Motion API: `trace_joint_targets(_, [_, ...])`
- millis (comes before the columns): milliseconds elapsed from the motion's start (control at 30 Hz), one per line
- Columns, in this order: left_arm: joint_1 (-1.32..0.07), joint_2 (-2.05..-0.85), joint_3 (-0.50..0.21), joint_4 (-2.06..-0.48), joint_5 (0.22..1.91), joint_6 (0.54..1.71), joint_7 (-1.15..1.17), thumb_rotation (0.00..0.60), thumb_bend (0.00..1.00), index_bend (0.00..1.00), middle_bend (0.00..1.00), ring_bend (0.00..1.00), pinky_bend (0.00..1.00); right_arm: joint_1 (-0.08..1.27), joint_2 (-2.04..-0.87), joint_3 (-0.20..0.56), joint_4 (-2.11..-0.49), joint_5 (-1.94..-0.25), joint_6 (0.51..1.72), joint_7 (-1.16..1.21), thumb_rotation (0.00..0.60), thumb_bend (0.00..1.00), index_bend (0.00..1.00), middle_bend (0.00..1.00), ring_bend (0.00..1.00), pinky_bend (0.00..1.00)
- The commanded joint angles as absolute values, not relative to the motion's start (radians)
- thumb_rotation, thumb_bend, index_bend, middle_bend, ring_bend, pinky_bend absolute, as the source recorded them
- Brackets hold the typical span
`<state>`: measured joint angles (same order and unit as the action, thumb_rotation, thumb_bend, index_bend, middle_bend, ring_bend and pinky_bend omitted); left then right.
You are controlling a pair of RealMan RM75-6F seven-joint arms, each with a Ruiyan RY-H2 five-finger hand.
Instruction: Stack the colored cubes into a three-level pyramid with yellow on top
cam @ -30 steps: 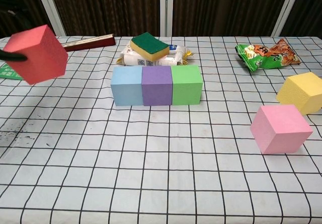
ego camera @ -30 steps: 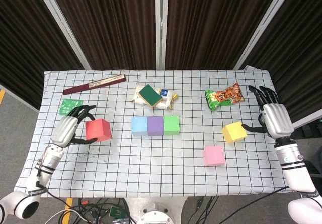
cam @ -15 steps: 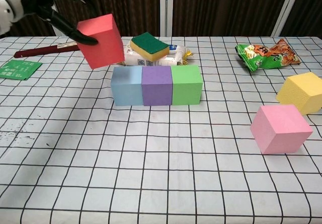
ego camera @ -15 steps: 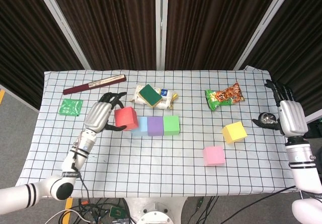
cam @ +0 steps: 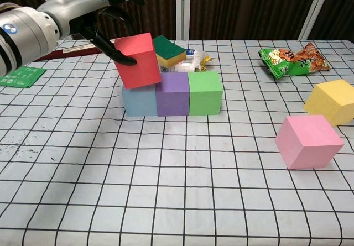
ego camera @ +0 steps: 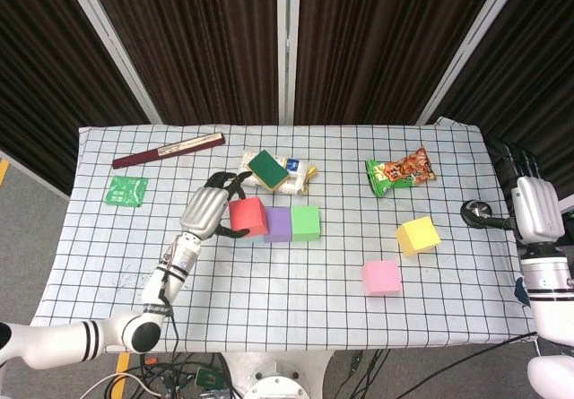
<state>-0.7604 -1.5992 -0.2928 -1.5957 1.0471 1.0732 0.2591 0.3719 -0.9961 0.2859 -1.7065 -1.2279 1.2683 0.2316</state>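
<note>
Head view first: my left hand (ego camera: 208, 211) has the red cube (ego camera: 247, 217) pinched between thumb and fingers, held over the left end of the three-cube row, so the blue cube (cam: 139, 101) is mostly hidden from above and only shows in the chest view. Chest view shows the red cube tilted, its lower edge right down at the blue cube's top, though I can't tell if they actually touch, with its right lower corner reaching toward the purple cube (cam: 172, 93). It's a cube, so no real long axis; the row itself runs left-right with the green cube (cam: 205, 92) at the right end. Room-wise, behind the row it's tight: the sponge (ego camera: 268, 168) sits on a white packet (ego camera: 295, 168) just beside the back of the row. In front of the row there's plenty of open checkered cloth (ego camera: 269, 282). The pink cube (ego camera: 381, 277) and yellow cube (ego camera: 418, 235) sit well apart from the row on the right side, with the snack bag (ego camera: 401, 171) further back. A dark red flat stick (ego camera: 168, 150) and a green packet (ego camera: 125, 190) are off to the far left. My right hand (ego camera: 534, 209) is out past the right table edge, holding nothing, fingers apart. Compared to half a second ago, my left hand has carried the red cube further right and over the blue one, and my right hand has backed off a little more.
</note>
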Motion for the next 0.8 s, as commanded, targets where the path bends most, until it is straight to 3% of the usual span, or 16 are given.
trace_joint_targets(33, [-0.772,-1.625,-0.283,-1.564,1.046,1.078,0.282,0.6,0.17,0.1,0.5,0.13,0.09,0.369,-0.999,0.286,-1.701,-1.23,1.266,0.239,0.6,0.0,0.0,0.16,0.0,0.0])
trace_joint_targets(233, [-0.776,-1.649,-0.271,-1.531,1.068,1.092,0.289,0.6,0.17,0.1,0.48,0.13,0.08,0.365,-0.998,0.288,-1.688,-1.23,1.259,0.257,0.6,0.0,0.0,0.16,0.0,0.0])
trace_joint_targets(467, [-0.773,-1.645,-0.263,-1.516,1.1,1.093,0.272,0.6,0.16,0.08,0.33,0.11,0.07,0.363,-1.002,0.287,-1.676,-1.236,1.252,0.268,0.6,0.0,0.0,0.16,0.0,0.0])
trace_joint_targets(800, [-0.767,-1.636,-0.258,-1.52,1.106,1.087,0.261,0.6,0.15,0.08,0.3,0.09,0.05,0.362,-1.001,0.291,-1.68,-1.241,1.25,0.274,0.6,0.0,0.0,0.16,0.0,0.0])
